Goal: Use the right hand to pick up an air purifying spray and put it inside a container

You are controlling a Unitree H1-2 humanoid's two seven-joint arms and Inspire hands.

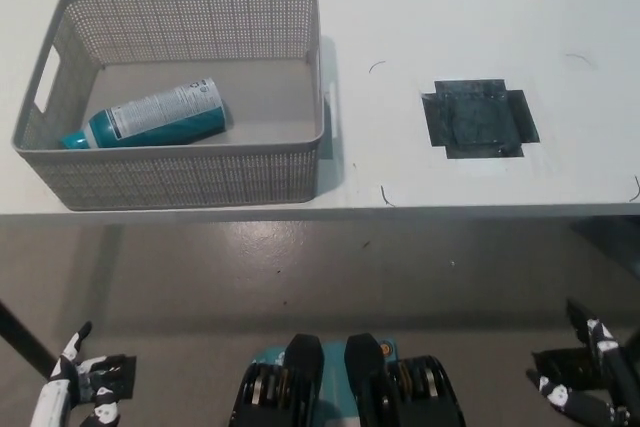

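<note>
Fingers of the right hand are spread and empty below the worktop, and with the spray can lying inside the basket, parking well clear seems best.

No lettering can be read anywhere in the frame. The spray can, lying in the grey basket at the upper left, carries a pale label band with small print, but it is too small and blurred to make out.
</note>
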